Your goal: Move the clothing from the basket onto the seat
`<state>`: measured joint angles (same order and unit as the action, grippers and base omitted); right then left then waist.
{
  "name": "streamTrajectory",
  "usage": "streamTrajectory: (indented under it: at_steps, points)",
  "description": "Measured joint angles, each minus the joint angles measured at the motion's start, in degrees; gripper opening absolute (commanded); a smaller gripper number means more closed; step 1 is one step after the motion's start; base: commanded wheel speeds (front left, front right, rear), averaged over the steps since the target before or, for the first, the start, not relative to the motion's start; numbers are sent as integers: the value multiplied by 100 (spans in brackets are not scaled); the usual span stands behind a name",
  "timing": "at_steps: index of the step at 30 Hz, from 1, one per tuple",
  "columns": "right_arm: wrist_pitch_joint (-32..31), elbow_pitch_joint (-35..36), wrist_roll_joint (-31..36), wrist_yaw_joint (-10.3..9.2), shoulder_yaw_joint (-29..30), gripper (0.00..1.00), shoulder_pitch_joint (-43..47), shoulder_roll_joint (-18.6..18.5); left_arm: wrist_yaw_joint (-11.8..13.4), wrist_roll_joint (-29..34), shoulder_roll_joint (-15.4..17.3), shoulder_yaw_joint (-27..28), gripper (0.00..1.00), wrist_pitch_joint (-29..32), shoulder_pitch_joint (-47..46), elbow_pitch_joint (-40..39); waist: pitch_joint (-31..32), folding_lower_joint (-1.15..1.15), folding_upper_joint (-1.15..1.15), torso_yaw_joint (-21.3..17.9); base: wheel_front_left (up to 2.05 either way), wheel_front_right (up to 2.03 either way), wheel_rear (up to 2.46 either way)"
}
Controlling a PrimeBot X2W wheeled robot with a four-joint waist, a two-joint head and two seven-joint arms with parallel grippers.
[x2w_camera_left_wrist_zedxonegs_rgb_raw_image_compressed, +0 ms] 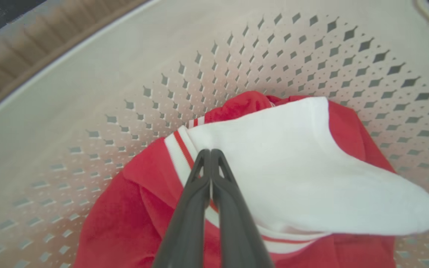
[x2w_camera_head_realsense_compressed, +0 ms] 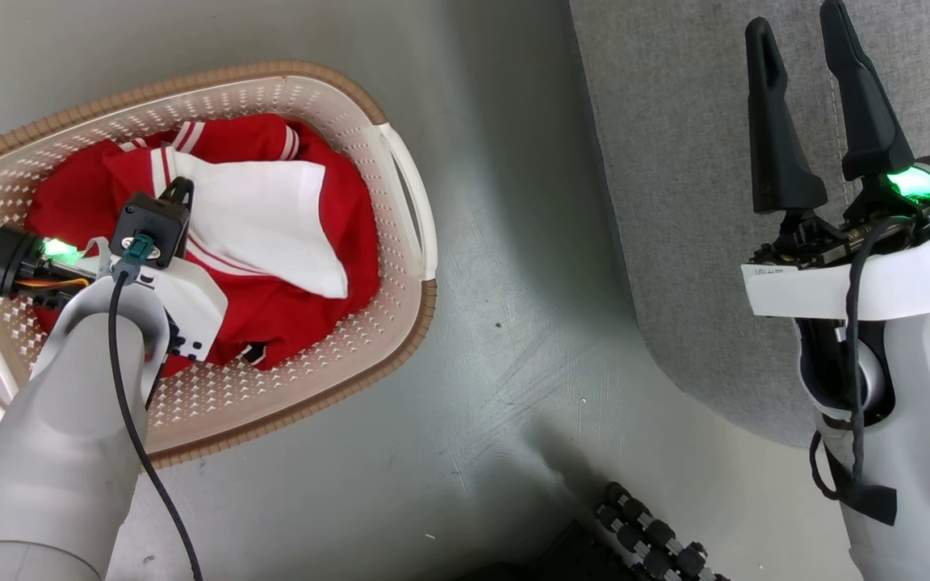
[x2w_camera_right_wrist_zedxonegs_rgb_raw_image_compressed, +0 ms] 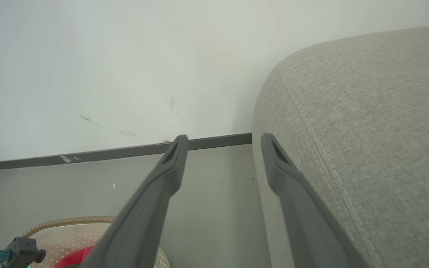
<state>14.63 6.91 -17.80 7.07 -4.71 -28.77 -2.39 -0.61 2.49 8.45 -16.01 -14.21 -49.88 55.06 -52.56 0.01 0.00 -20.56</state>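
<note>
Left gripper [x2w_camera_left_wrist_zedxonegs_rgb_raw_image_compressed: 210, 153] clamps the clothing [x2w_camera_left_wrist_zedxonegs_rgb_raw_image_compressed: 292, 167] at its striped edge, inside the basket [x2w_camera_head_realsense_compressed: 336, 363] at ten o'clock. Right gripper [x2w_camera_head_realsense_compressed: 796, 20] stands spread, empty, over the seat [x2w_camera_head_realsense_compressed: 675, 202] at two o'clock.

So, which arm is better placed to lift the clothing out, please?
Left: the left gripper is shut on the clothing inside the basket; the right gripper is open by the seat.

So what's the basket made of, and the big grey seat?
The basket looks like smooth cream plastic: its walls are punched with diamond holes, though the brown rim copies weaving. The sofa looks like woven grey fabric, with visible threads and a stitched seam.
</note>
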Motion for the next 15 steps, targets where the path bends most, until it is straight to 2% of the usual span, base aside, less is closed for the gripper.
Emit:
streamTrajectory:
  at_steps: [8,15]
  points:
    - [0,-69,149,0,56,100,2,-1,-59,-96,-98,7,0,-8,281,-385,156,0,0,120,0,0,0]
    - [0,-196,428,0,172,100,9,-2,-114,-210,-136,-29,0,-9,682,-1333,371,0,0,263,0,0,0]
